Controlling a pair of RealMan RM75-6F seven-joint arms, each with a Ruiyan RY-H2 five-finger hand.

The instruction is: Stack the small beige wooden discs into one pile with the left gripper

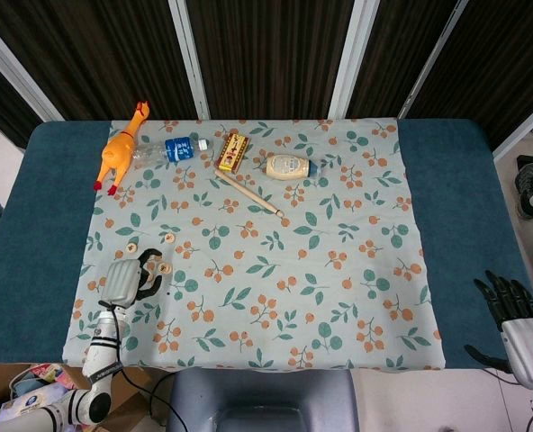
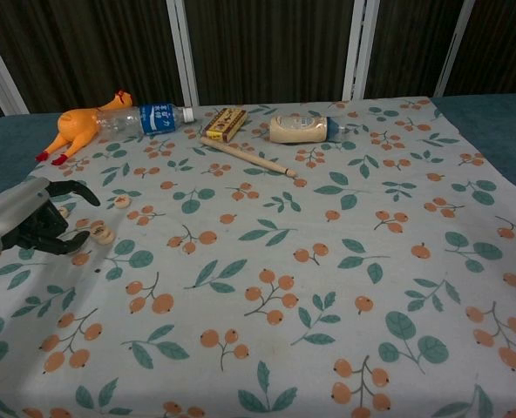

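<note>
Hovering over the near-left part of the floral cloth (image 1: 275, 261), left hand (image 2: 23, 218) has its fingers spread and curved, nothing between them; a two-disc pile (image 2: 104, 234) of beige wooden discs sits on the cloth just past its fingertips (image 2: 77, 193), apart from them; in head view that pile (image 1: 163, 267) lies just to the right of the hand (image 1: 127, 279); one loose disc (image 2: 122, 202) lies a little beyond the hand, toward the far side, and shows in head view too (image 1: 169, 238); another disc (image 1: 132, 247) lies just beyond the hand; whether chest view shows it clearly, cannot tell, partly hidden by the hand.

Right hand (image 1: 505, 301) hangs off the table's near-right edge, fingers apart and pointing up, holding nothing.

Well beyond the left hand, along the far cloth edge: rubber chicken (image 1: 121, 151), water bottle (image 1: 169, 150) touching it, small yellow box (image 1: 233, 152), cream squeeze bottle (image 1: 289, 166); wooden stick (image 1: 247, 191) lies diagonally just nearer than the box; blue table (image 1: 32, 225) shows either side of the cloth.
</note>
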